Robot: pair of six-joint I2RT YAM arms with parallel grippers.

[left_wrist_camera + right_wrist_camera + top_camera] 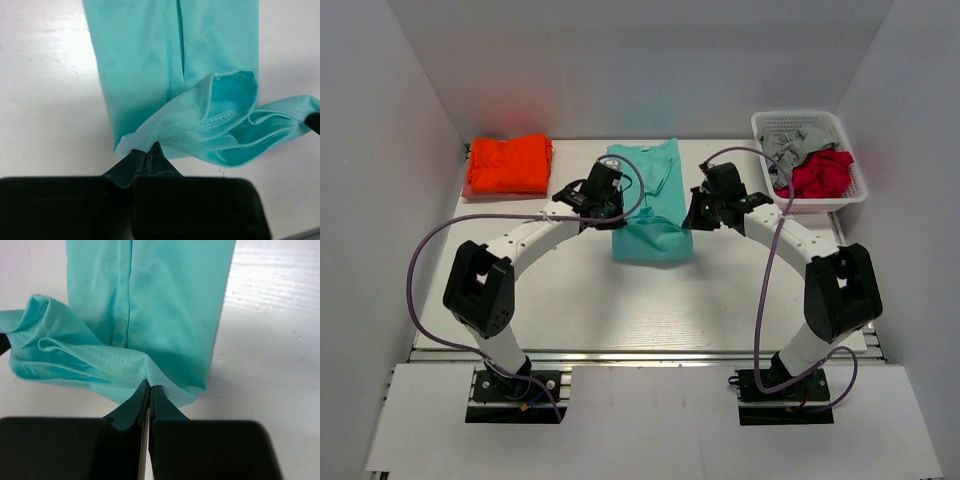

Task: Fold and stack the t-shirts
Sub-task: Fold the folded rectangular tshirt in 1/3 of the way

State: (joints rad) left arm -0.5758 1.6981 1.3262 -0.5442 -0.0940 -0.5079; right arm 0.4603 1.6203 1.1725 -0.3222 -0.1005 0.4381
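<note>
A mint-teal t-shirt [650, 205] lies lengthwise in the middle of the table, partly folded. My left gripper [603, 203] is shut on its left edge; in the left wrist view the jaws [146, 151] pinch a lifted hem of the teal cloth [200, 115]. My right gripper [698, 212] is shut on its right edge; in the right wrist view the jaws [149, 385] pinch the teal cloth [150, 305] too. The cloth's near end is bunched and raised between the two grippers. A folded bright orange t-shirt [509, 164] lies at the back left.
A white basket [852, 197] at the back right holds a grey garment [788, 148] and a red garment [820, 175]. White walls close in the table on three sides. Purple cables loop from both arms.
</note>
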